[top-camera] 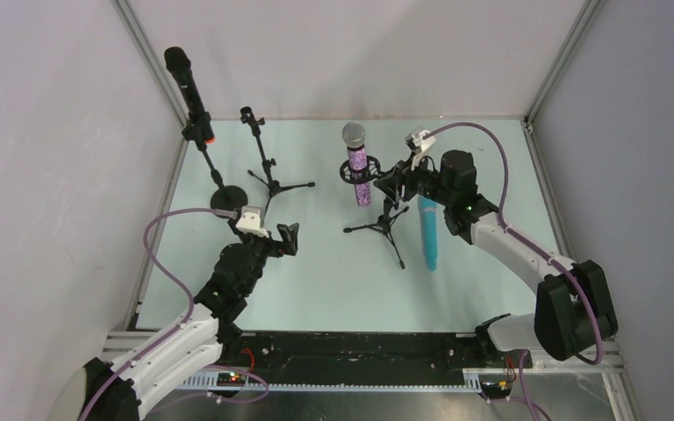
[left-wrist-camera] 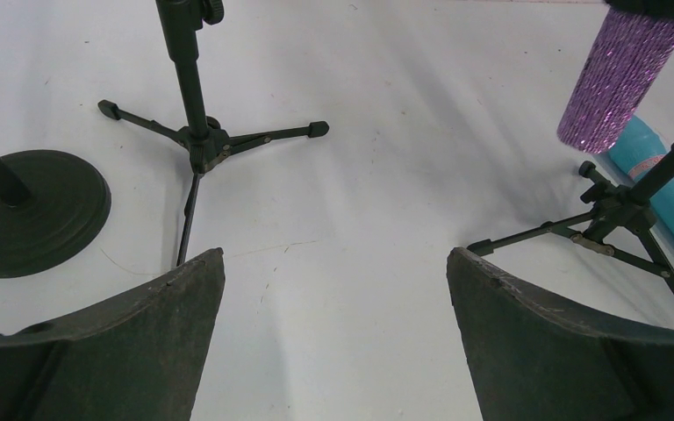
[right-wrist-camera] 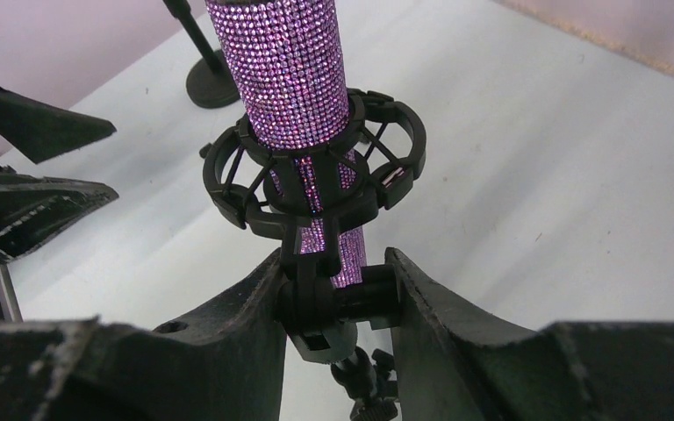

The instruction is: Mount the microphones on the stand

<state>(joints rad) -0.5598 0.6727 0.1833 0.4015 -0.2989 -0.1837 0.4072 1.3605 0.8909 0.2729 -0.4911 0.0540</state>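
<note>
The purple glitter microphone (top-camera: 357, 167) stands upright in the black shock mount (right-wrist-camera: 316, 175) of a tripod stand (top-camera: 384, 226). My right gripper (right-wrist-camera: 338, 303) is shut on that stand's pivot joint just under the mount, one finger on each side. The turquoise microphone (top-camera: 427, 232) lies flat on the table right of this stand. At the far left, the black microphone (top-camera: 189, 88) with an orange ring sits clipped on a round-base stand (top-camera: 225, 200). My left gripper (left-wrist-camera: 335, 263) hovers open over bare table, nothing between its fingers.
An empty tripod stand (top-camera: 268, 171) with a bare clip stands between the other two stands, just beyond my left gripper. White walls with metal frame posts (top-camera: 149, 53) close in the pale table (top-camera: 333, 281) on three sides.
</note>
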